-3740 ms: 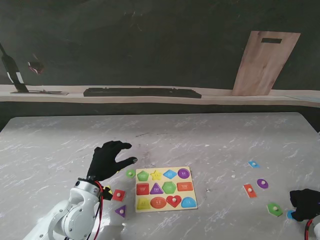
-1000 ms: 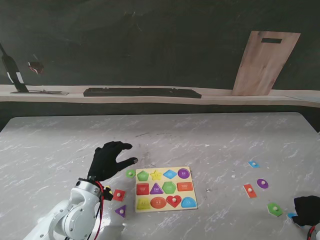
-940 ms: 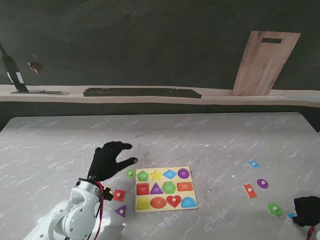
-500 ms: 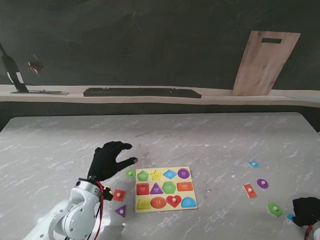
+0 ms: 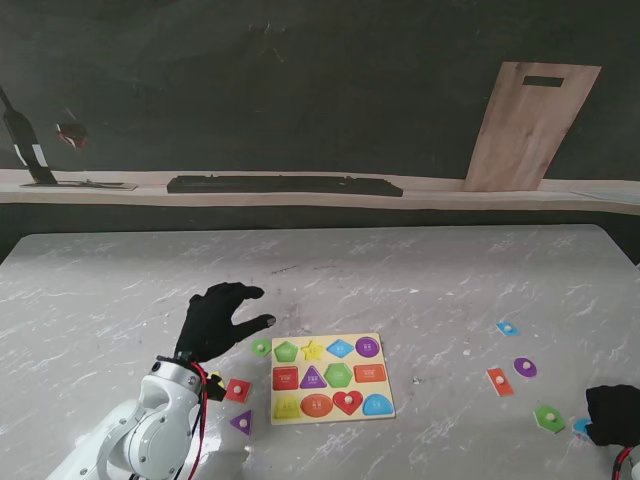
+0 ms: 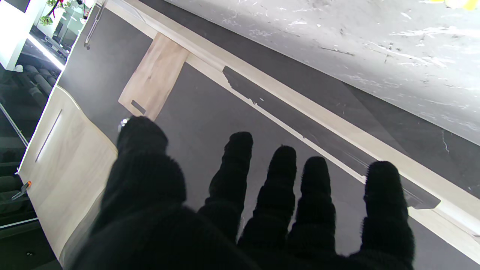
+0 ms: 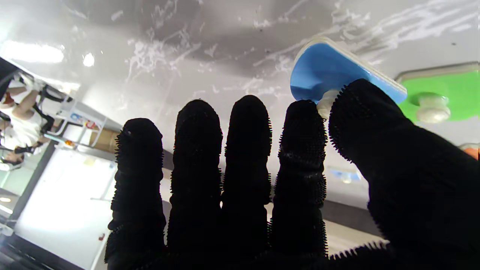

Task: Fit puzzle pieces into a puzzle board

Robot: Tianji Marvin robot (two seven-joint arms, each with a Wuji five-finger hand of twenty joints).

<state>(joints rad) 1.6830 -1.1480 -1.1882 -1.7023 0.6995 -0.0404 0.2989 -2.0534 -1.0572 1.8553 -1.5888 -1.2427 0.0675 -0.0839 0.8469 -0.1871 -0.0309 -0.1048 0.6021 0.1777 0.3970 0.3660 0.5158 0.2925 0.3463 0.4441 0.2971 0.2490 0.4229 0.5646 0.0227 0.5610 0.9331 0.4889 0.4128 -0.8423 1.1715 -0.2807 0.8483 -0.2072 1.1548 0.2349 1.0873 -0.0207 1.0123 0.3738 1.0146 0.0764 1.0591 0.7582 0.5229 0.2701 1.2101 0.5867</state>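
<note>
at lower right of the stand view, a blue piece [image 7: 330, 73] is pinched by its white knob between thumb and forefinger of the right hand [image 5: 614, 414]; left hand [image 5: 215, 322] is held empty, fingers spread, beside the puzzle board [image 5: 331, 377] at lower centre

White-veined grey marble worktop [image 5: 420, 270]; a yellow puzzle board [image 5: 331, 377] of multicoloured shapes. Black-gloved fingers [image 7: 300, 142] touch a blue piece [image 7: 326, 71]; a green piece [image 7: 446, 93] at three o'clock.
</note>
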